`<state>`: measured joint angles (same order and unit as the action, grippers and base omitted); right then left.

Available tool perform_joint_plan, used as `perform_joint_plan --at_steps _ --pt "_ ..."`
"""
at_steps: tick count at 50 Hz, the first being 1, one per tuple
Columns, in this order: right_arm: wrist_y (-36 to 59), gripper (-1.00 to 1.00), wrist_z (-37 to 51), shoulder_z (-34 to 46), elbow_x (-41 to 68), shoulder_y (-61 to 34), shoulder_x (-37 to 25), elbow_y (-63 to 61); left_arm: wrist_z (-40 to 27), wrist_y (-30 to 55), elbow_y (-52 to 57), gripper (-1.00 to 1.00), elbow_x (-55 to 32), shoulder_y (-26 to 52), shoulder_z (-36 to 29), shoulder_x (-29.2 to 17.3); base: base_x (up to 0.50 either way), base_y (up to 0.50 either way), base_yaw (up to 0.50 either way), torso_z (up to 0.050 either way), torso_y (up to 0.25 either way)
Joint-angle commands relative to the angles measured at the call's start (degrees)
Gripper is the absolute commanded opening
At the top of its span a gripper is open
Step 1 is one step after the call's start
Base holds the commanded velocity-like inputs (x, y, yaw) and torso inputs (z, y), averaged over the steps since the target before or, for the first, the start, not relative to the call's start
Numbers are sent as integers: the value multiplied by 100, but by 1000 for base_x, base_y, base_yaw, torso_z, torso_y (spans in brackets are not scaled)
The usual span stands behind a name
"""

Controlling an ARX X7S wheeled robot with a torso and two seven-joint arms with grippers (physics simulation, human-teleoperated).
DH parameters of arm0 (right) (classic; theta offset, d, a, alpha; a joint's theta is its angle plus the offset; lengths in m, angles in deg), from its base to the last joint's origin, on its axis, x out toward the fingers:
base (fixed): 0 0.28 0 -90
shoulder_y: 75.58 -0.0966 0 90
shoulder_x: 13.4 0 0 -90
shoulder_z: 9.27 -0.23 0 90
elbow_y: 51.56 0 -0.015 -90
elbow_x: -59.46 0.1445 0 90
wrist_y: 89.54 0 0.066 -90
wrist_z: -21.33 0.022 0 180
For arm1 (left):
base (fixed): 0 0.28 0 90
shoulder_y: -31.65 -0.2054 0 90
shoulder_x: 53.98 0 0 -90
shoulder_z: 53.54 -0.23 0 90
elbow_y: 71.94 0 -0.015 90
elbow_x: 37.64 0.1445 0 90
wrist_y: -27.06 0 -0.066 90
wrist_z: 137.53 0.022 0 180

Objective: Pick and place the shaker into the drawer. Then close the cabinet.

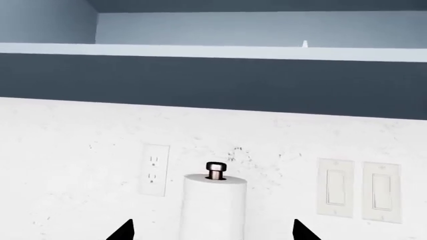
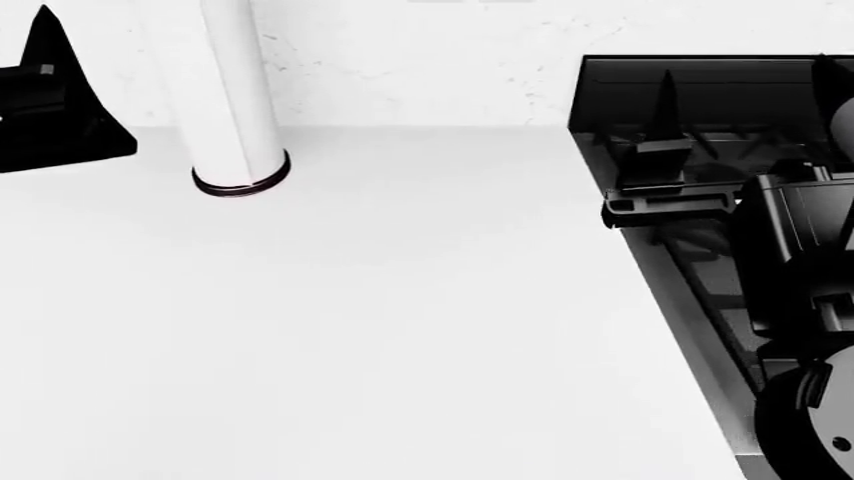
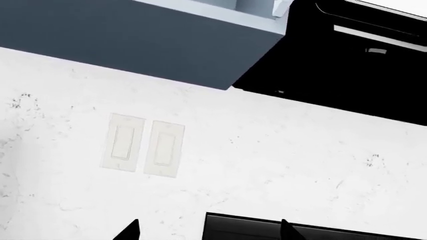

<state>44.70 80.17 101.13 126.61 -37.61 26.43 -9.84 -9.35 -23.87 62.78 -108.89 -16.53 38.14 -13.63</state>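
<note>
The white counter (image 2: 400,320) is seen spread wide below both arms, with the speckled white wall (image 1: 80,150) behind it. A dark blue-grey cabinet (image 1: 213,82) is mounted high on the wall, above the left claw (image 1: 213,231). A black stove top (image 2: 694,200) is set into the counter under the right claw (image 3: 210,230). A white paper towel roll (image 1: 215,207) is standing upright straight ahead of the left claw, well apart from it. Two light switches (image 3: 141,147) are placed on the wall ahead of the right claw. A wall outlet (image 1: 154,170) is beside the roll. Both claws are spread wide, and nothing is held between the tips. The shaker and the drawer are not seen in any view.
</note>
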Motion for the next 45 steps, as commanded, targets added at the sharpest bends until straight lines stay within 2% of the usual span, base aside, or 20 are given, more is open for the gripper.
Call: perform_joint_plan --at_steps 1,17,33,40,45 --pt "-63 100 -21 -18 -34 70 -12 16 22 -27 -5 100 31 -47 -2 5 0 -250 0 0 0" --pt "-59 100 -36 14 -103 79 -31 -22 58 -67 6 100 58 -129 13 -4 194 -216 0 0 0" --pt "-34 100 -56 31 -129 -9 -62 -131 87 -100 -2 100 79 -185 30 -18 49 -18 0 0 1" --pt "364 100 82 19 223 -665 -223 -326 83 -98 -23 100 70 -163 27 -24 0 0 0 0 0" --pt "965 100 420 81 936 -1609 -278 -313 78 -87 -32 100 56 -129 15 -30 0 0 0 0 0"
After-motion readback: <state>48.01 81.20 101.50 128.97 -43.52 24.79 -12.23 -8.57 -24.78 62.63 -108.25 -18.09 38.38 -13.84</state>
